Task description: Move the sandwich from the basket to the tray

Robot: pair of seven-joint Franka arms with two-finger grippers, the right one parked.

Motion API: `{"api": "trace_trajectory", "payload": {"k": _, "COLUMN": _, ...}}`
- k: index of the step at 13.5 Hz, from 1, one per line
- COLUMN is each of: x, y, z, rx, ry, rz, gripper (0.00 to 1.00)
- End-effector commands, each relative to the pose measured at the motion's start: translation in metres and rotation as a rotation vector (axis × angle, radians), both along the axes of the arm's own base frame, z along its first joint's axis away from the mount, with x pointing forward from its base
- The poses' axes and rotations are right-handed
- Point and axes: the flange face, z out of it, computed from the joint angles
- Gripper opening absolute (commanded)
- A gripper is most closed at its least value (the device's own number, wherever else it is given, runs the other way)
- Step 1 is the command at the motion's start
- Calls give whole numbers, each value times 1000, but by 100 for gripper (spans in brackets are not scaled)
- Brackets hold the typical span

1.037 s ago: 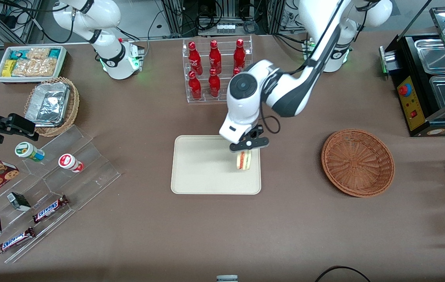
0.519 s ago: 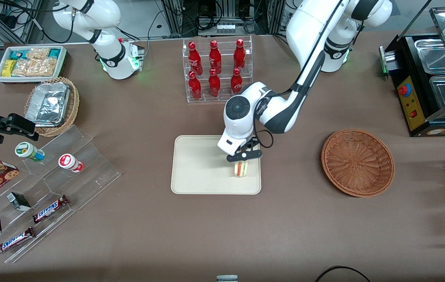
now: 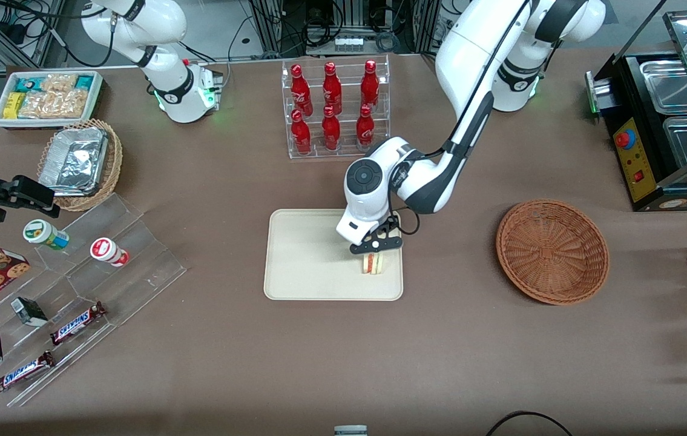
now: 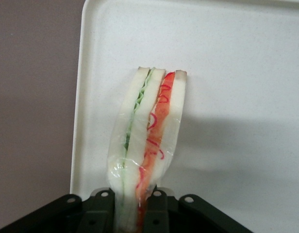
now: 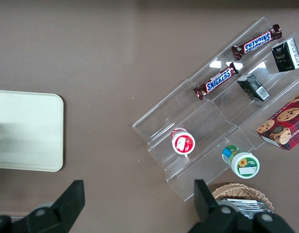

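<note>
On one tray [image 3: 307, 260], end effector [image 3: 374, 247] grips one sandwich [image 3: 372, 263].

The brown table [image 3: 343, 363] carries the tray [image 3: 307, 260], the basket [image 3: 552, 251], a bottle rack [image 3: 336, 109] and a clear snack stand [image 3: 77, 303]; the gripper [image 3: 373, 249] hangs over the tray.

Bottles: you see six red bottles [image 3: 332, 109] in a clear rack [image 3: 337, 148].
Stepped stand: your clear display [image 3: 137, 248] carries two Snickers bars [image 3: 77, 323] and two small tubs [image 3: 110, 251].
Foil containers: in a tan wicker basket [image 3: 110, 175].
Snack box: white [image 3: 98, 91], toward the parked arm's end of the counter [image 3: 228, 375].
</note>
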Motion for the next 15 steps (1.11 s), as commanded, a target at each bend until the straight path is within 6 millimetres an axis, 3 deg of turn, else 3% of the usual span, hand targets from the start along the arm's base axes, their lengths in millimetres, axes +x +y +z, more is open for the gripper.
{"api": "trace_trajectory", "payload": {"k": 1, "x": 3, "y": -5, "z": 7, "rx": 0, "ry": -23, "rz": -17, "gripper": 100}}
{"api": "trace_trajectory", "payload": {"k": 5, "x": 11, "y": 5, "z": 64, "rx": -5, "ry": -37, "rz": 19, "gripper": 100}}
{"api": "trace_trajectory", "payload": {"k": 9, "x": 11, "y": 37, "z": 156, "rx": 25, "ry": -34, "rz": 98, "gripper": 100}}
{"api": "trace_trajectory", "payload": {"k": 12, "x": 8, "y": 89, "z": 235, "rx": 62, "ry": -17, "rz": 147, "gripper": 100}}
{"api": "trace_trajectory", "payload": {"k": 15, "x": 4, "y": 168, "z": 322, "rx": 64, "ry": 3, "rz": 139, "gripper": 100}}
